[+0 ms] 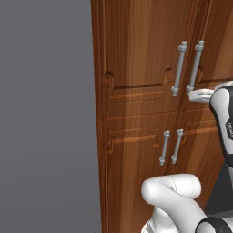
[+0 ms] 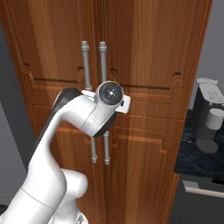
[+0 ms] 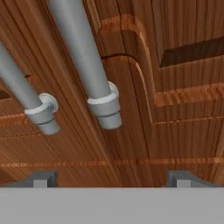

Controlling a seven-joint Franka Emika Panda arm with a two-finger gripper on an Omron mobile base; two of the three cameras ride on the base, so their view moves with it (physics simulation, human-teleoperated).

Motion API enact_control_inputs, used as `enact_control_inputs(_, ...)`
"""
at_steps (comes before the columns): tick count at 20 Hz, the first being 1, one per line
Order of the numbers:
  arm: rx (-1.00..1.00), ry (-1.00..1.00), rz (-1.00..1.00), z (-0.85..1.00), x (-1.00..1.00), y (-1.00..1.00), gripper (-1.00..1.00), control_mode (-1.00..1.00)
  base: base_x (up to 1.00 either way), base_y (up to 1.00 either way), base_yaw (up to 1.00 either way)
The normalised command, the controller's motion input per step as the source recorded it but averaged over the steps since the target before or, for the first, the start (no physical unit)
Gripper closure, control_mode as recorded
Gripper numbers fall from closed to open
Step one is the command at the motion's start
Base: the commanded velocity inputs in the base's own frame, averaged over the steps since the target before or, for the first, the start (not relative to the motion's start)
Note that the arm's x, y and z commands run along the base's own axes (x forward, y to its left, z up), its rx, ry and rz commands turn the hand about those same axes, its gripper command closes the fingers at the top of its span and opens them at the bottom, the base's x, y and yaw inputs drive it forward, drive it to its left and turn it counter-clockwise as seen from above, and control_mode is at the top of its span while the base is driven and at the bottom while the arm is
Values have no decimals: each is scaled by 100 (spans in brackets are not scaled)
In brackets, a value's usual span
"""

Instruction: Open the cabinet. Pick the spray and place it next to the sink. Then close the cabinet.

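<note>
Cabinet (image 1: 136, 91) doors shut, so whatever is inside is hidden from me. Cabinet top and bottom are cut off in both base views.

Left base view: my hand (image 1: 200, 95) is mostly hidden behind my own wrist; just a pale stub shows beside the right long handle (image 1: 195, 66), fingertips can't be made out.

Right base view: my own wrist covers most of the hand (image 2: 124, 104) and the lower end of the right long handle; the top of the left short lower handle is behind my arm too. Coffee machine (image 2: 209, 116) is clipped by the right edge, and so is the dark counter (image 2: 197, 157) under it.

Hand view: the right long handle runs off the top edge, the left one off the left edge; only their lower ends show.
</note>
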Motion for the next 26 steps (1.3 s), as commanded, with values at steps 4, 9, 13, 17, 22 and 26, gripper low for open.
enact_control_inputs(4, 8, -5, 0, 29, 46, -16, -100, -100, 0, 0, 0)
enact_control_inputs(9, 1, 0, -4, 22, 37, 12, -100, -100, 0, 0, 0)
enact_control_inputs(13, 0, 0, -1, 2, 27, 6, -100, -100, 0, 0, 0)
enact_control_inputs(17, 0, -1, 0, 0, 38, 0, -100, -100, 0, 0, 0)
enact_control_inputs(22, 0, -3, 0, 0, 42, 2, -100, -100, 0, 0, 0)
enact_control_inputs(26, 0, -5, 0, -1, 40, 13, 100, -100, 0, 0, 0)
